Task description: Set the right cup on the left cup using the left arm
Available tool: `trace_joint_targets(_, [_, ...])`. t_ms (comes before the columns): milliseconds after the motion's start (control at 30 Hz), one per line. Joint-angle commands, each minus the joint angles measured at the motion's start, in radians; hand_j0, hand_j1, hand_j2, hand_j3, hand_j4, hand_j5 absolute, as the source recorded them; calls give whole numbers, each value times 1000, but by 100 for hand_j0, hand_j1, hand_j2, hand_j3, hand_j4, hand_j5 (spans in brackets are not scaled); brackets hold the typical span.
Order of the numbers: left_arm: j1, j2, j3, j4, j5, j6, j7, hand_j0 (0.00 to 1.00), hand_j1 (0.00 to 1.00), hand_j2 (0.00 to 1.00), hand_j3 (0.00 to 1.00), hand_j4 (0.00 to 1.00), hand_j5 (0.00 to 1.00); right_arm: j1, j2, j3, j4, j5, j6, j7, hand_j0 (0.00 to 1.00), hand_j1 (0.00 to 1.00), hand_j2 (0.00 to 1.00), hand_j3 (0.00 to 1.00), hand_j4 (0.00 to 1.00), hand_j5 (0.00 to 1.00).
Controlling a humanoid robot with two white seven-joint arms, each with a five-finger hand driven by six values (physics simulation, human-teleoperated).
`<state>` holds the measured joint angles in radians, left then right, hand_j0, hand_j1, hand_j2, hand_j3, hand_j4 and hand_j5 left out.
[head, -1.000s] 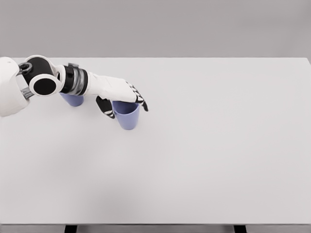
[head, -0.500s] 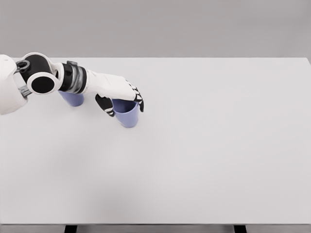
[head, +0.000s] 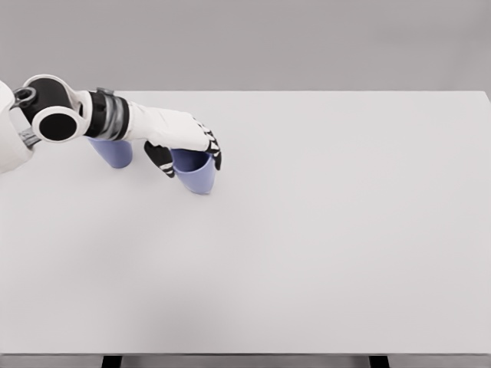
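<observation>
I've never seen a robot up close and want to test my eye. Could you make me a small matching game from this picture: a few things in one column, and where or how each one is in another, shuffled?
Things:
1. right cup
2. left cup
3. left hand
4. table

States:
A. white surface bearing only the left cup
B. partly hidden behind the forearm
C. grasped at the rim, thumb and fingers on opposite sides
D. white with black fingertips, closed over a cup

Pairs: 1-C, 2-B, 3-D, 4-A
</observation>
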<state>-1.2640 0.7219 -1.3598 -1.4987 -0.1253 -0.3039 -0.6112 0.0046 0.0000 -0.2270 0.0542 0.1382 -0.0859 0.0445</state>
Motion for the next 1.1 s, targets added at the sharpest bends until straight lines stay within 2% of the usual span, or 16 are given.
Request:
trace_joint_targets(0, [0,8,2,0,3,-3,0,71,71,71,71,71,71,0,0,0,1,0,0,0,100,100,100,100,100,100])
trace_joint_targets(1067, [-106,99,4,-20,4,-18,0,70,70,70,70,70,70,0,0,0,1,1,0,0,100,100,100,100,100,100])
